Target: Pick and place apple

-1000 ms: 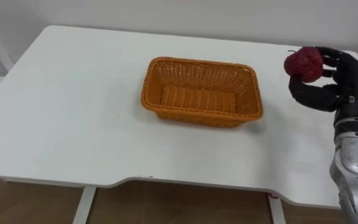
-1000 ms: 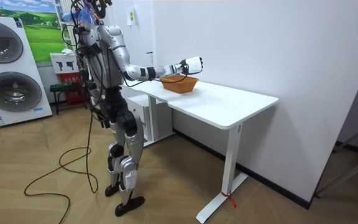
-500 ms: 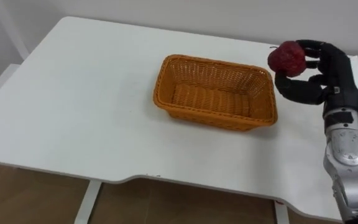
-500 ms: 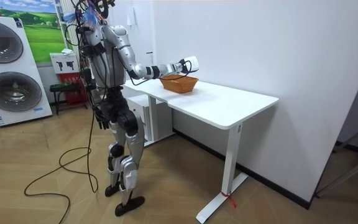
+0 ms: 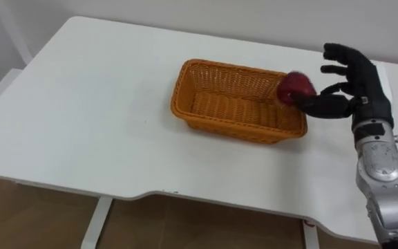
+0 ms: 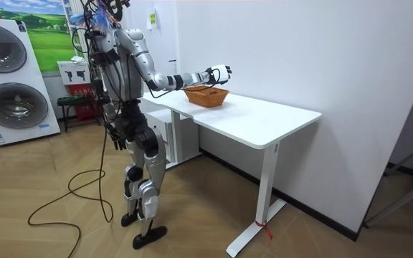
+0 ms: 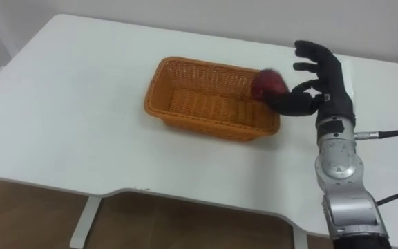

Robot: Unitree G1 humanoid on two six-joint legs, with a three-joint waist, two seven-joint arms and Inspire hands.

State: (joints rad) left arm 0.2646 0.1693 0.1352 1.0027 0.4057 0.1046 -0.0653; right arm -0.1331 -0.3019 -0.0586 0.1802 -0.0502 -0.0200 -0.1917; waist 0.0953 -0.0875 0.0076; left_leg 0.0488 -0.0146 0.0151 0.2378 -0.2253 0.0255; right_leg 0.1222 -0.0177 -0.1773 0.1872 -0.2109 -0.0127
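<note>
The red apple [image 5: 296, 86], blurred, hangs at the right end of the orange wicker basket [image 5: 206, 119], level with its rim; what it rests on is hard to make out. Just to its right, the robot's right hand [image 5: 356, 88] is raised with fingers spread wide and the thumb pointing left toward the fruit. The basket sits mid-table on the white table [image 5: 81, 104].
</note>
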